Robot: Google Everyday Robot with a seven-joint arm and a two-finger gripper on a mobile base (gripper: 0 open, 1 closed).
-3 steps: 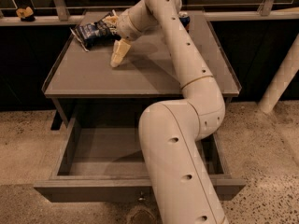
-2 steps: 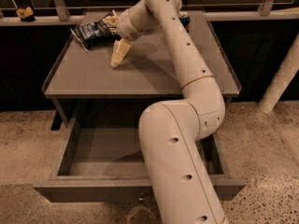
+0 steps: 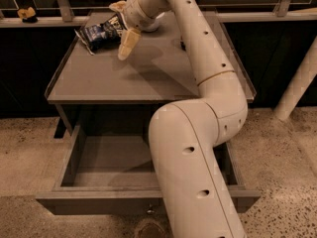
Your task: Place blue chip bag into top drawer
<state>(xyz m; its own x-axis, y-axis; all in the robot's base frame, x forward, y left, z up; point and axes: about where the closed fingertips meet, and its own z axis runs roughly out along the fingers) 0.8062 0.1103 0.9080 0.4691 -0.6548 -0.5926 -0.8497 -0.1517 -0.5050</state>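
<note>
The blue chip bag [image 3: 98,34] lies on the tabletop [image 3: 148,73] at its back left, dark blue with white lettering. My gripper [image 3: 122,26] is at the bag's right end. Its fingers are spread wide: one pale finger [image 3: 126,44] points down in front of the bag, the other [image 3: 118,6] is behind it. The bag's right end lies between them. The top drawer [image 3: 69,200] is pulled out below the tabletop; what shows of its inside is bare. My arm hides the drawer's right half.
A pale rounded object [image 3: 154,24] sits on the table behind the gripper. A small dark thing [image 3: 183,45] shows beside my arm. A yellow item [image 3: 26,13] rests on the back ledge at left. A white post [image 3: 297,83] stands at right.
The gripper has shifted a little up and toward the table's back, its fingers still wide open. The bag and the drawer have not moved.
</note>
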